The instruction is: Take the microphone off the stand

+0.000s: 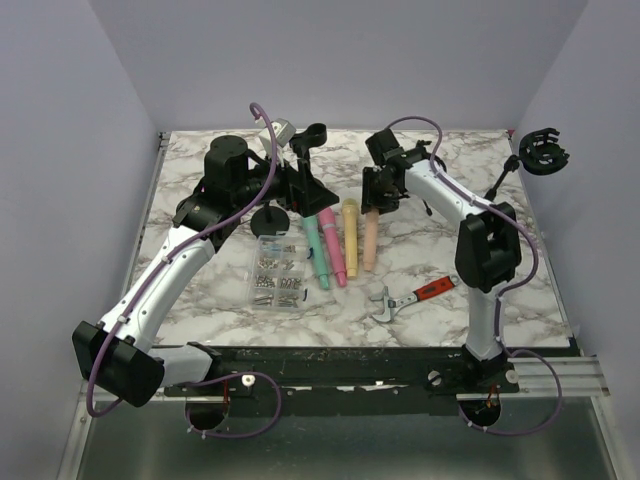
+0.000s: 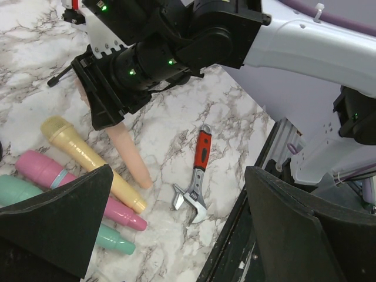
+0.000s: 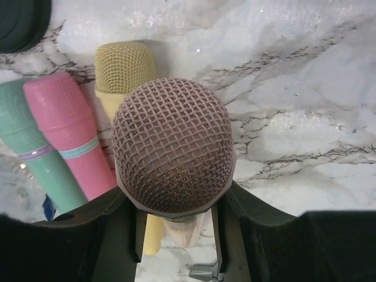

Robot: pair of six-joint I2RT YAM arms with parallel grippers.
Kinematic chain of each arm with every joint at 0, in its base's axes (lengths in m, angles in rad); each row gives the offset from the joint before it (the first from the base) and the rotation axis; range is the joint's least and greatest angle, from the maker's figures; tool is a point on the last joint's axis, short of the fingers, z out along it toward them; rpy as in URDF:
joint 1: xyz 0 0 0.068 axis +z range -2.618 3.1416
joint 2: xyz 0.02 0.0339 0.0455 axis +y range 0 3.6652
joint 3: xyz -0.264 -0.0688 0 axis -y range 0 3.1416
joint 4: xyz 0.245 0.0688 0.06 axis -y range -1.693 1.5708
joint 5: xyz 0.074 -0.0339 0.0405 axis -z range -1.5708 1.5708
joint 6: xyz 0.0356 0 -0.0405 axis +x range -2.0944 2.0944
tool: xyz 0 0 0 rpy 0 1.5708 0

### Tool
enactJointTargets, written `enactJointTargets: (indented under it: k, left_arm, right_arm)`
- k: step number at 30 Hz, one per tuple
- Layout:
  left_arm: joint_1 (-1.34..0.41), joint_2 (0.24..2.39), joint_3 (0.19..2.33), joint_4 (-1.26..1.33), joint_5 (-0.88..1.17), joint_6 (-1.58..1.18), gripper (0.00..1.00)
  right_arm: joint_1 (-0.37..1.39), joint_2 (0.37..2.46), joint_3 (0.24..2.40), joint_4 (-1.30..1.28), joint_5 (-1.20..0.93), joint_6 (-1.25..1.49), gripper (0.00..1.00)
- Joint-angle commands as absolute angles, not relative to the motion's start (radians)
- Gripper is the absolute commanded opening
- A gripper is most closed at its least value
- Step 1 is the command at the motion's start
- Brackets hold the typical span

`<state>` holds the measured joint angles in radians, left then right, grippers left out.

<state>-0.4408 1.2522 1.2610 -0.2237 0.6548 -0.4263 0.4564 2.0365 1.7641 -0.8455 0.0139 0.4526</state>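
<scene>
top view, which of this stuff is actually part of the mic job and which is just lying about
Job in hand:
- peach microphone, gripped by the right gripper
- round-base mic stand
- mic stand at the right edge

Lying about:
- green microphone
- pink microphone
- yellow microphone
- adjustable wrench
- clear box of screws

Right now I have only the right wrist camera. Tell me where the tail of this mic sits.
Observer: The peach microphone is held in the right gripper, its tail near the wrench but apart from it.
Operator: Report the left arm.
Observer: The left gripper is open, holding nothing.
Operator: Check the stands.
Observer: The stand at the table's right edge has an empty clip.
</scene>
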Motion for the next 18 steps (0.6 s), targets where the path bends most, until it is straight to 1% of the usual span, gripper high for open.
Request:
enactJointTargets:
  k: [1, 8, 18]
  left_arm:
    - [-0.448, 1.252, 1.271, -0.215, 0.641, -0.419, 0.99]
    - [-0.448, 1.259, 1.278, -0.222, 0.643, -0.413, 0.99]
    - [-0.448, 1.273, 1.282, -0.228, 0.649, -0.411, 0.99]
  right_arm:
    - [0.456, 2.112, 1.791, -0.834, 0.088, 0.484, 0.18]
    - [0.456, 2.169, 1.803, -0.811, 0.091, 0.476, 0.23]
    - [0.457, 2.195, 1.772, -0.756, 0.093, 0.489, 0.24]
